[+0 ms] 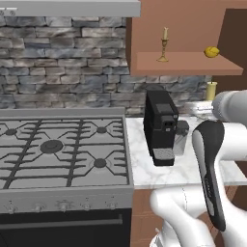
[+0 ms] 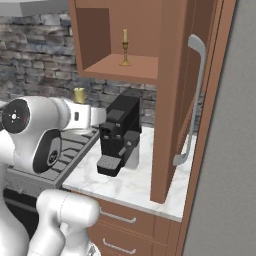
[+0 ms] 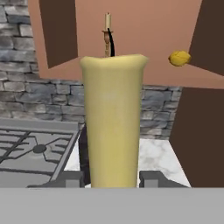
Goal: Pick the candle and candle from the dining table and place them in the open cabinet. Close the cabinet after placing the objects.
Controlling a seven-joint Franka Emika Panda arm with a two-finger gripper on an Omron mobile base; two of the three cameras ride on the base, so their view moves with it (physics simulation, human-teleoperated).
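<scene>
I am holding the stubby candle [image 3: 113, 122] upright in the gripper [image 3: 112, 178], jaws clamped, below the cabinet [image 1: 188, 62] shelf edge.

Candle [image 3: 112, 122]: pale yellow. Candlestick [image 1: 163, 50]: brass. Cabinet [image 2: 167, 75]: brown wood. Counter [image 1: 159, 173]: white marble, grey veins. Coffee machine [image 1: 160, 126]: blk.
</scene>
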